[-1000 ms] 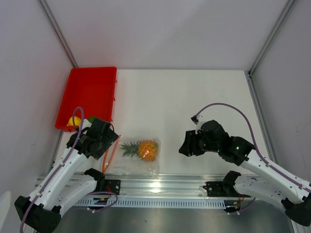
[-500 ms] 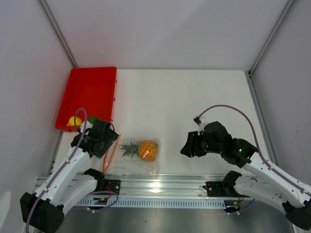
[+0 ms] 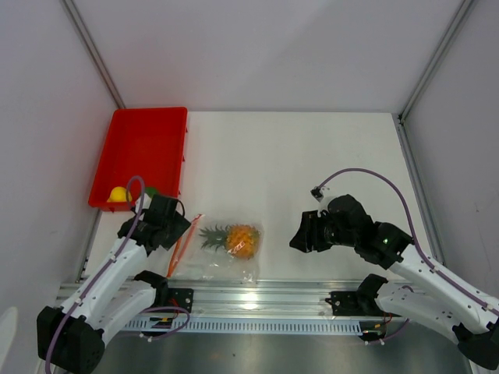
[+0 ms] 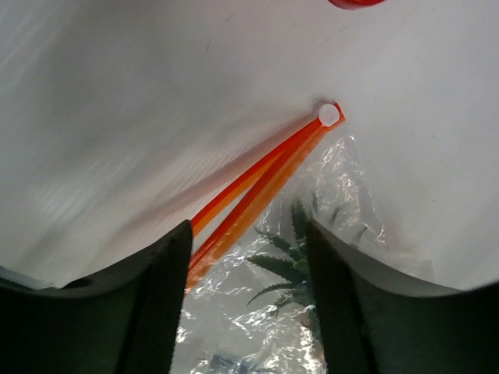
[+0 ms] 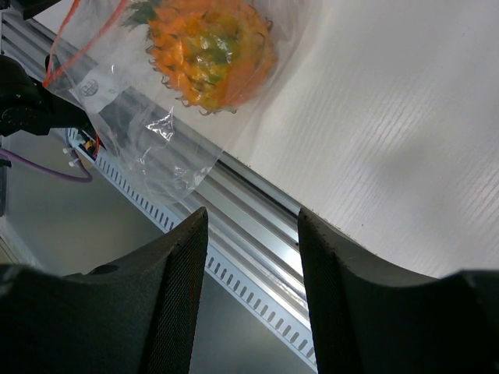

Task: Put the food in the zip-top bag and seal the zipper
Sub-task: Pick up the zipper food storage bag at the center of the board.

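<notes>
The clear zip-top bag [image 3: 226,253] lies at the table's front edge with the orange pineapple [image 3: 240,240] inside it. Its red zipper [image 3: 182,243] runs along the left side. My left gripper [image 3: 176,232] is open, its fingers straddling the bag's mouth end; the left wrist view shows the zipper [image 4: 265,175], the leafy crown [image 4: 295,261] and the gripper [image 4: 248,234]. My right gripper [image 3: 300,232] is open and empty, right of the bag. The right wrist view shows the gripper [image 5: 251,226], pineapple [image 5: 210,51] and bag [image 5: 148,140]. The yellow fruit [image 3: 118,195] and green fruit [image 3: 150,190] sit in the tray.
The red tray [image 3: 144,148] stands at the back left, close to my left arm. The bag's bottom hangs over the metal rail [image 3: 257,300] along the front edge; the rail also shows in the right wrist view [image 5: 257,226]. Grey walls stand on both sides.
My left gripper has moved down and right to the zipper end of the bag. The bag and pineapple have shifted slightly right. My right gripper shifted a little, then held still.
</notes>
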Motion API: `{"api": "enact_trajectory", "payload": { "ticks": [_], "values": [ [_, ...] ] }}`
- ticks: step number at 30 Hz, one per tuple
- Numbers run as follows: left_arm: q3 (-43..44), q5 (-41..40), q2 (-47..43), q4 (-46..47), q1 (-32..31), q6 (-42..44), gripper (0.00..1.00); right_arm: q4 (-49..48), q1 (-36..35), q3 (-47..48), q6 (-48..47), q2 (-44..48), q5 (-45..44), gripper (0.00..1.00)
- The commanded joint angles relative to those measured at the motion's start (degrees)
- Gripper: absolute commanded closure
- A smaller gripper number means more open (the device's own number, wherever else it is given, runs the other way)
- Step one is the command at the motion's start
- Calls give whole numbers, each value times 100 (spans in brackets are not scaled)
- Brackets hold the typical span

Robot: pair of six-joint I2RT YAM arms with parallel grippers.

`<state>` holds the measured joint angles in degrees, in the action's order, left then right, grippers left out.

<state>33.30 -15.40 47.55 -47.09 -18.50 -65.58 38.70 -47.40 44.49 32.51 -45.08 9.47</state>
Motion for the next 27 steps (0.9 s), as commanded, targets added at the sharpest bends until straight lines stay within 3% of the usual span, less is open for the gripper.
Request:
{"api": "enact_trajectory", "payload": {
  "ticks": [1,5,7,15,22,27],
  "values": [
    [-209,370,-79,541,57,326,40,-143,20,25,-26,17,46,48],
    [-376,861,0,1007,57,476,52,-161,20,25,9,8,54,49],
    [-438,1012,122,1149,57,564,52,-161,20,25,27,17,54,49],
    [-789,1469,141,1799,57,669,35,-161,20,25,53,26,19,49],
    [-843,1364,-167,1870,57,889,13,-196,20,7,80,8,19,50],
    [-991,1495,-404,2097,75,880,11,-196,20,-2,97,-1,19,50]
  ]
}}
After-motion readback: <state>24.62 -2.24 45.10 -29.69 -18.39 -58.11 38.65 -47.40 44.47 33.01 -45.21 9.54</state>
